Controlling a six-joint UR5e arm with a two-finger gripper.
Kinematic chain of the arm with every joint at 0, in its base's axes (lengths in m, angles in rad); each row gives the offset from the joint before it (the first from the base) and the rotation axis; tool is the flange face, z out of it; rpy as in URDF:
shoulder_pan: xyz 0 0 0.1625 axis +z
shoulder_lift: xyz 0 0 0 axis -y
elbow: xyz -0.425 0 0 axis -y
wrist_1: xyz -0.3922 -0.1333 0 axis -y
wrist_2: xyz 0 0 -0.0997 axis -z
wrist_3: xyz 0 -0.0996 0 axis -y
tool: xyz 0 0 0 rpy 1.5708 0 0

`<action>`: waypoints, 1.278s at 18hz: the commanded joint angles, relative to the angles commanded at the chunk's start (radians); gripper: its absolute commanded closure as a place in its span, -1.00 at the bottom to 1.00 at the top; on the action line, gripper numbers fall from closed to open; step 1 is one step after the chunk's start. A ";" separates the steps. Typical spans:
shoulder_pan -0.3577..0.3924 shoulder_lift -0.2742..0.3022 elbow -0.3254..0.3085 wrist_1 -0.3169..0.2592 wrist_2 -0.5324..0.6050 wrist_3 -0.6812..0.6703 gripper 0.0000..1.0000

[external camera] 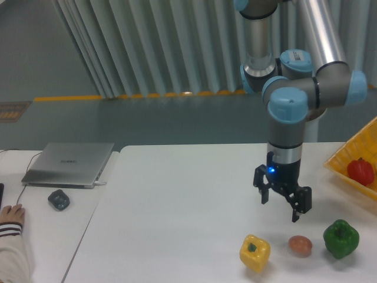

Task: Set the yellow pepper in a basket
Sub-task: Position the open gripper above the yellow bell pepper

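On the white table (177, 200), near its front edge, I see the yellow pepper (254, 253) standing free, its green stem dimple facing up; nothing touches it. From the pepper, at about 3 o'clock and just beside it, lies a small brown egg-like thing (300, 245); further along the same direction sits the green pepper (341, 239), apart from the egg.

My gripper (281, 205) hangs above the table at about 1 o'clock from the yellow pepper, not touching it; the two fingers point down and stand apart, with nothing between them; a small blue light shows on the wrist above them. The arm (288, 106) rises from the gripper to the grey and blue joints near the top of the view.

At the right edge, at about 2 o'clock from the yellow pepper and well apart from it, I see a part of the basket (340, 154), yellow-orange with a slanted rim; the red pepper (360, 171) lies inside it; the rest of the basket is cut off by the frame.

At 9 o'clock, far to the left, a closed grey laptop (68, 163) lies on the neighbouring table, with a dark mouse (58, 200) near its front; at the bottom left corner a person's hand (10, 214) with a striped sleeve rests on the surface. Behind the tables I see a grey ribbed wall and a yellow line on the floor.
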 joint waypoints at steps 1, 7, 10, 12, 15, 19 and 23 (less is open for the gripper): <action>-0.005 -0.002 0.002 0.000 0.000 -0.018 -1.00; -0.020 -0.055 0.032 0.081 0.000 -0.206 -1.00; -0.043 -0.092 0.058 0.100 -0.003 -0.200 -1.00; -0.048 -0.107 0.069 0.100 -0.003 -0.200 -1.00; -0.049 -0.109 0.074 0.100 -0.003 -0.200 -1.00; -0.049 -0.110 0.074 0.100 -0.003 -0.200 -1.00; -0.049 -0.123 0.075 0.100 -0.003 -0.200 -1.00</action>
